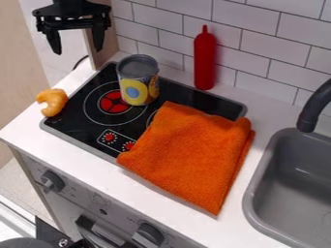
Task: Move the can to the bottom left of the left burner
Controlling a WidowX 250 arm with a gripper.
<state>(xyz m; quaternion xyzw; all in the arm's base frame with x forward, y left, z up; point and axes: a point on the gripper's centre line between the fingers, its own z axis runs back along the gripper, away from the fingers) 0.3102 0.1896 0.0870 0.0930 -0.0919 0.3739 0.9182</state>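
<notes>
Can (138,81) stands upright on the cooktop (71,109), near its back edge, beside the red centre of the left burner (113,101). Your gripper (77,51) hangs at your upper left, pointing down, jaws spread around nothing. You have one can, one red bottle (205,60), one orange cloth (190,150), one curved toy (57,100).

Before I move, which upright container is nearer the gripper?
The yellow-labelled can, on the cooktop; the red bottle stands farther off, by the tiled wall.
</notes>
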